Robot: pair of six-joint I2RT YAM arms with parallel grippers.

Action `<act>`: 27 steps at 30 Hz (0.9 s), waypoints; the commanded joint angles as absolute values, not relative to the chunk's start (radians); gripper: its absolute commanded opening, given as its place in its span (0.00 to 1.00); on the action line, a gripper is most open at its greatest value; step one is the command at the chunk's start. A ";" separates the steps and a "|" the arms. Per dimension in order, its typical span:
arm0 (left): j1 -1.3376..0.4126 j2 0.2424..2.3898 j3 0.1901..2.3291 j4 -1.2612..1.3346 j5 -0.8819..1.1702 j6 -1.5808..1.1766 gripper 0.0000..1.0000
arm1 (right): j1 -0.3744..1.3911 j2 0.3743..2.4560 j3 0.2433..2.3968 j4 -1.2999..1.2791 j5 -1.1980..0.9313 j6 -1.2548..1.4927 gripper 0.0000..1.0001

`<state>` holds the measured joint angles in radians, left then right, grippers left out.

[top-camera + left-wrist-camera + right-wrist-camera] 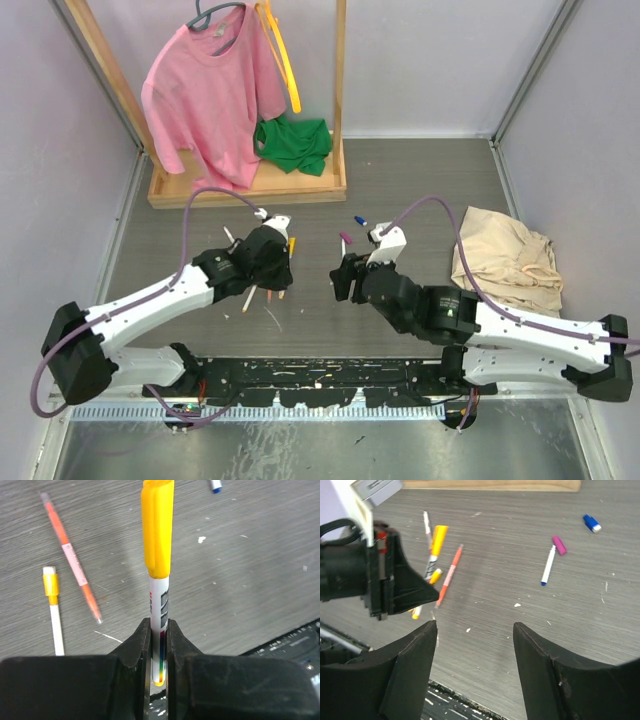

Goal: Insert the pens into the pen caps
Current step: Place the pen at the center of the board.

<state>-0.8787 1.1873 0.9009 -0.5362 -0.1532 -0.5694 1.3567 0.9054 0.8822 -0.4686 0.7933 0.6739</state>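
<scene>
The right claw [474, 627] sits nearest, to the right of the left claw [159, 625] and a little closer to the arm bases. Its jaws are spread wide with nothing between them. The left claw is clenched on the white barrel of the yellow pen [159, 595], which stands up out of the jaws with the yellow cap [157, 527] already on its tip.

The step in hand looks like finishing this pairing. To do it well, make sure the cap is pushed fully home and sits in line with the barrel. The released claw should stay clear of the cap. The capped pen is then best laid away from the uncapped ones, so it is not picked up again.

I count five pens:
- the held yellow pen
- an orange pen [72, 562] flat on the surface [250, 590], just beside the left claw
- a white pen with a yellow-orange band [52, 610], next to the orange one
- a thin white pen [426, 522], just beyond the left claw
- a blue-tipped pen [547, 566], well to the right of the left claw

Three caps are certain: the yellow cap, a magenta cap [559, 545] touching or nearly touching the blue-tipped pen's far end, and a blue cap [591, 523] farthest from the left claw. I cannot tell whether the yellow-orange band is a fourth cap.
</scene>
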 commanded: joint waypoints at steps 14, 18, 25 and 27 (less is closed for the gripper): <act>-0.721 1.528 0.959 -0.480 -0.135 -0.587 0.02 | 1.135 0.937 0.800 -0.419 0.437 0.762 0.70; -0.711 1.595 0.988 -0.488 -0.152 -0.594 0.05 | 1.131 0.939 0.791 -0.419 0.427 0.758 0.70; -0.703 1.668 1.008 -0.477 -0.160 -0.614 0.20 | 1.126 0.941 0.782 -0.419 0.419 0.761 0.70; -0.701 1.680 1.009 -0.476 -0.158 -0.617 0.23 | 1.125 0.942 0.781 -0.419 0.417 0.760 0.70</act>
